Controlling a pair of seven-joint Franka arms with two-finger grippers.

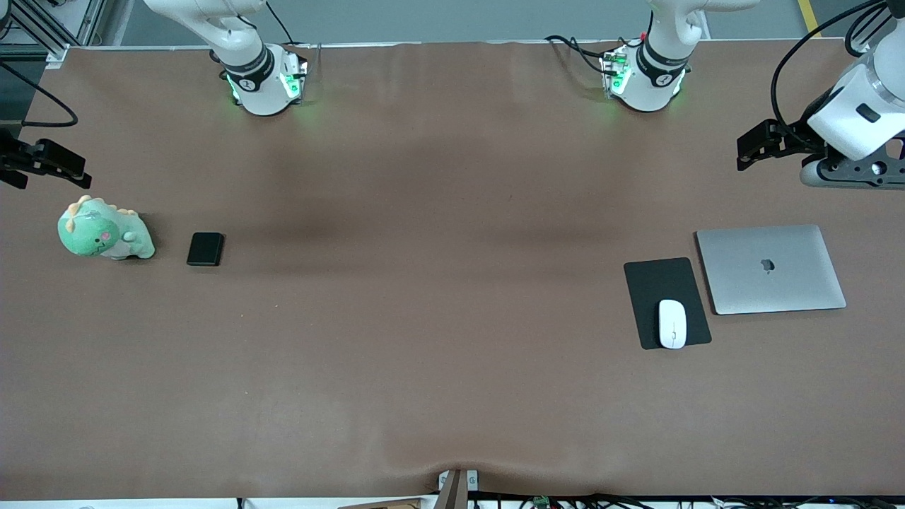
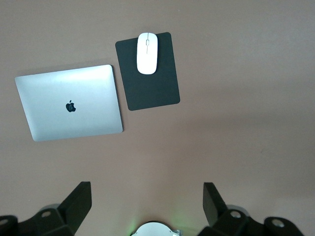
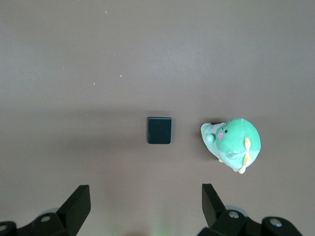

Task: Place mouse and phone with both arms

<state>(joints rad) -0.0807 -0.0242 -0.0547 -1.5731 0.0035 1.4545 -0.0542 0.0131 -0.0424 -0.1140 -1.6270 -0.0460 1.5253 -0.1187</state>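
Observation:
The white mouse (image 1: 672, 324) (image 2: 146, 53) lies on the part of a black mouse pad (image 1: 661, 283) (image 2: 153, 91) nearer the front camera, toward the left arm's end of the table. The black phone (image 1: 205, 249) (image 3: 159, 130) lies flat on the brown table toward the right arm's end. My left gripper (image 1: 746, 151) (image 2: 147, 199) hangs open and holds nothing, high over bare table beside the laptop. The right gripper (image 1: 51, 168) (image 3: 146, 199) is also open and holds nothing, raised over the table's edge by the plush toy.
A shut silver laptop (image 1: 771, 268) (image 2: 69, 102) lies right beside the mouse pad. A green plush dinosaur (image 1: 104, 232) (image 3: 234, 143) sits close beside the phone. Bare brown table lies between the two groups.

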